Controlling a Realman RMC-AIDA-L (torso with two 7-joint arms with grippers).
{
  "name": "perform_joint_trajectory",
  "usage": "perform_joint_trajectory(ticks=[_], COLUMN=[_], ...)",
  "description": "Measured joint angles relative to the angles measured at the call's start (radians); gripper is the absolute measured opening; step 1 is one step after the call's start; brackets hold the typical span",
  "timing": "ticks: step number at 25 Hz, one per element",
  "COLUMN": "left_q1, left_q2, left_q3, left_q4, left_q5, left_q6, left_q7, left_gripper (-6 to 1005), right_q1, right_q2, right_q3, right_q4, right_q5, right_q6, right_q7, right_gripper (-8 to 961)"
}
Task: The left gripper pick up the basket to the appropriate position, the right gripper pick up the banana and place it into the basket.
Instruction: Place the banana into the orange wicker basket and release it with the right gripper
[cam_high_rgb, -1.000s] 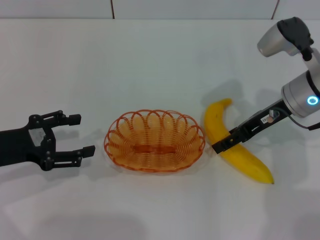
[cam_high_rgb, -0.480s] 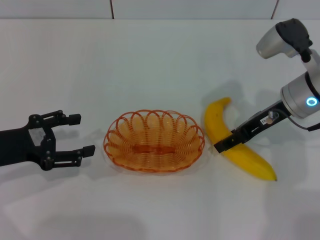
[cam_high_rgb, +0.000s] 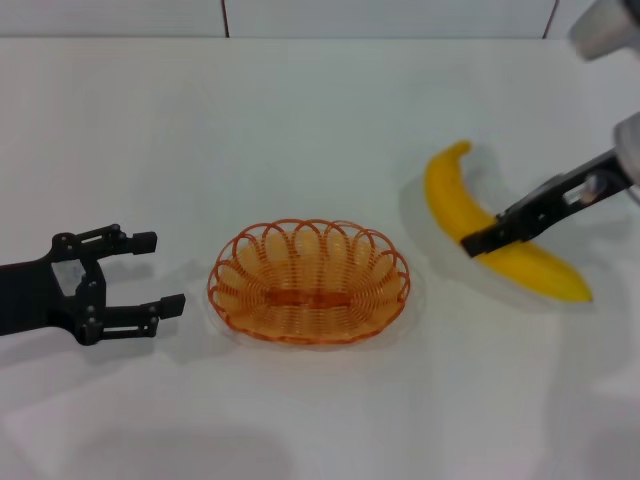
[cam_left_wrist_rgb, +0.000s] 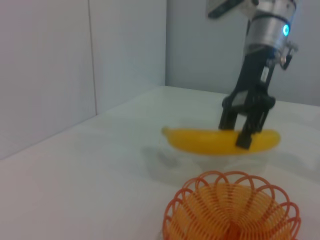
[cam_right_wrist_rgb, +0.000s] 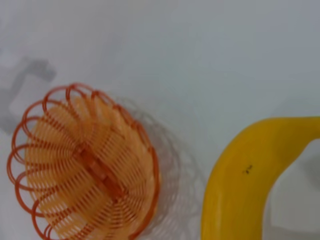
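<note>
1. The banana (cam_high_rgb: 500, 240) is at the right of the head view, raised off the white desk (cam_high_rgb: 300, 120); its shadow lies beneath it. Its long axis runs diagonally, stem end toward the upper left and pointed tip toward the lower right.
2. The right gripper (cam_high_rgb: 480, 240) has its jaws closed across the banana's middle.
3. The basket (cam_high_rgb: 308, 282) sits at frame centre, long axis left to right, apart from the banana.
4. The left gripper (cam_high_rgb: 150, 272) is at the lower left, jaws spread wide, just beside the basket's left rim without touching it.
</note>
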Motion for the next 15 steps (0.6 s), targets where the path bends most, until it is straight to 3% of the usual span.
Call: perform_joint_trajectory(ticks=[6, 9, 12, 15], left_q1=[0.001, 0.001, 0.005, 0.009], left_q2=[0.0, 0.001, 0.003, 0.007], left_q3=[0.0, -0.001, 0.002, 0.008], left_q4=[0.0, 0.0, 0.0, 0.0], left_q5=[0.0, 0.001, 0.002, 0.009], left_q6=[0.0, 0.0, 0.0, 0.008], left_q7=[0.0, 0.0, 0.0, -0.001], left_gripper=[878, 879, 879, 879], right_q1=[-0.034, -0.039, -0.05, -0.081], right_q2=[0.004, 0.006, 0.011, 0.012], right_q3=[0.061, 0.048, -0.022, -0.2], right_q4=[-0.238, -0.313, -0.34, -0.365], right_q5=[0.025, 0.115, 0.286, 0.46], right_q6=[-0.103, -0.156, -0.209, -0.208], right_q7=[0.004, -0.021, -0.096, -0.194], right_gripper=[493, 493, 493, 493])
